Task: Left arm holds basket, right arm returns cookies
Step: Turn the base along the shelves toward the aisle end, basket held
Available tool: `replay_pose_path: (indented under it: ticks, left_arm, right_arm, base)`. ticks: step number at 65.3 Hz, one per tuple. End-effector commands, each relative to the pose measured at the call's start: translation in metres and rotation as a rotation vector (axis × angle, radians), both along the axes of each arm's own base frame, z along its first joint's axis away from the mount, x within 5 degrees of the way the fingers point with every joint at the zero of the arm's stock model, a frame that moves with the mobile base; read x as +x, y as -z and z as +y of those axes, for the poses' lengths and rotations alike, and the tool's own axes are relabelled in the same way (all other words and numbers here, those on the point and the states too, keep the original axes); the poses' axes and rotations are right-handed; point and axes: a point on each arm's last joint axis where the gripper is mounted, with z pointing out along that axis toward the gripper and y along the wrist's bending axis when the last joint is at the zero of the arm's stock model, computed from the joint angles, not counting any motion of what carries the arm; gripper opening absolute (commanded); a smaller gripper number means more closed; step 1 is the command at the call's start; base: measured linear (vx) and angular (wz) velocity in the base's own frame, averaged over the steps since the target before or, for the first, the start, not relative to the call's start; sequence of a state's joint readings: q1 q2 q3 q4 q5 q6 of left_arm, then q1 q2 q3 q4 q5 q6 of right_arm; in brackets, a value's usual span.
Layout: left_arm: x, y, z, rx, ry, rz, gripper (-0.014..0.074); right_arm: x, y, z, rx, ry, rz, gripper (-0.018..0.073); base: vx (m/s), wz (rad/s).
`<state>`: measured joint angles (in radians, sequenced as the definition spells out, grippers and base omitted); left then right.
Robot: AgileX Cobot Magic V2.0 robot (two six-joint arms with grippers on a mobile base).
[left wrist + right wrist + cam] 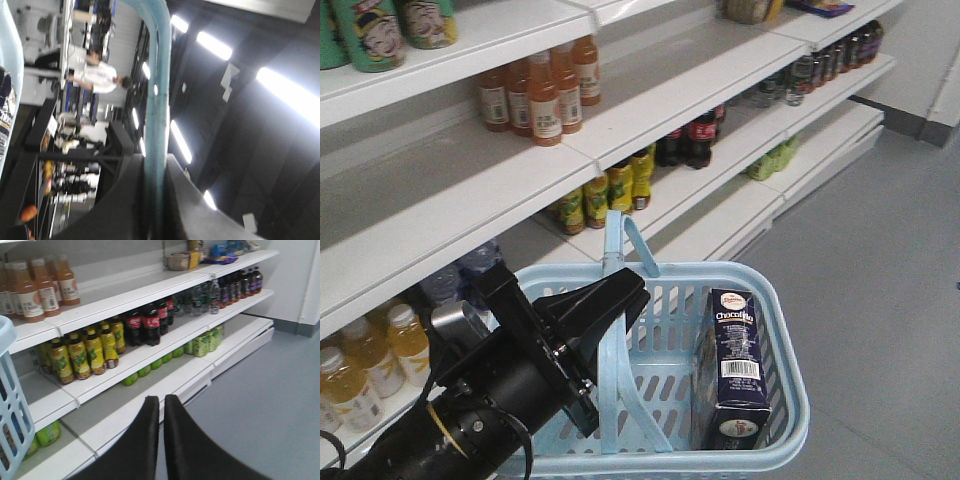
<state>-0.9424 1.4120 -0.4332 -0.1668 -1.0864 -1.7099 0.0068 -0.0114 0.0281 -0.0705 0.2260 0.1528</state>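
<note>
**Item 1, cookies [735,372].** Dark navy carton marked "Chocofello". It lies inside the basket [790,405], long axis front to back, at the right end close to the right wall. The end with the white oval logo points toward the near side. The face with the name and barcode is turned up.

**Item 2, basket.** Light blue with slotted walls, in front of the shelves [650,110] and above the grey floor [880,260].

**Item 3, my left gripper [620,300].** Clenched on the basket's hoop handle [611,360] over the basket's left half.

**Item 4, my right gripper [161,405].** The two black fingers are drawn together with only a thin slit between them and grip nothing. It is low in front of the shelving, well apart from the carton.

**View notes.**
- Only the front view shows the whole carton and how it lies.
- The left wrist view shows the blue handle [159,115] running straight between my fingers, ceiling lights behind it, and a sliver of carton print at its left edge.
- The right wrist view shows one basket corner [12,405] at its left edge, plus yellow-green bottles [82,352] and cola bottles [145,322] on the middle shelf.
</note>
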Motion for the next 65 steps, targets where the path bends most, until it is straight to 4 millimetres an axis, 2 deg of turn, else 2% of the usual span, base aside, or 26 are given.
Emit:
replay_pose_path:
  ticks: [1,65]
  left_arm:
    - [-0.0062,-0.0376,0.0066,-0.228,-0.011,-0.205,-0.0003]
    - [-0.0062,-0.0376,0.0066,-0.228,-0.011,-0.205,-0.0003]
  right_arm:
    - [0.0005,-0.001,0.0,-0.009,0.001,-0.065,-0.0006]
    - [0.0005,-0.001,0.0,-0.009,0.001,-0.065,-0.0006]
  base:
    - [-0.03,-0.62]
    - [-0.03,-0.56]
